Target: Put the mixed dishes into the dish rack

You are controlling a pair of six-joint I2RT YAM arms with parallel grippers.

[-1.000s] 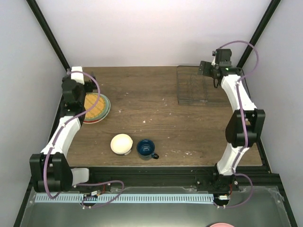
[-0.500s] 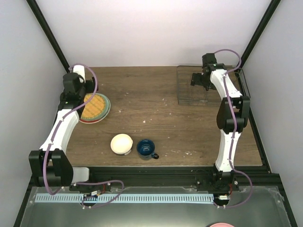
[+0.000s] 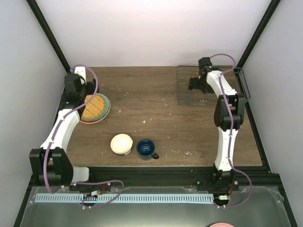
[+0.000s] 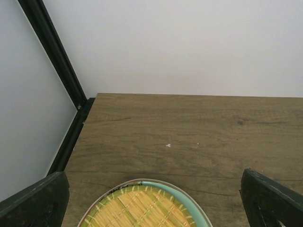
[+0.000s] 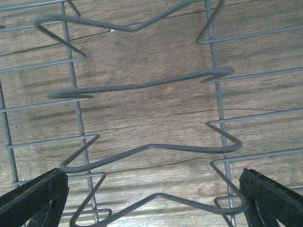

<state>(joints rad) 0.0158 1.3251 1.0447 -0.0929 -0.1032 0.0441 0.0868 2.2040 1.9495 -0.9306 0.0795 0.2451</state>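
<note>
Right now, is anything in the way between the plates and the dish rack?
Nothing visible. Only bare table lies between the plates at the left and the dish rack at the right. The bowl and mug stand nearer the front, off that path. The right gripper hangs over the rack.

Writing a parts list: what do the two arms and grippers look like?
The left arm and right arm have white link shells with black joints, and each carries a looping purple cable. The gripper fingers are black.

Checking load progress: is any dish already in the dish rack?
No: in the top view the dish rack holds nothing; the plate stack, cream bowl and blue mug sit out on the table.
</note>
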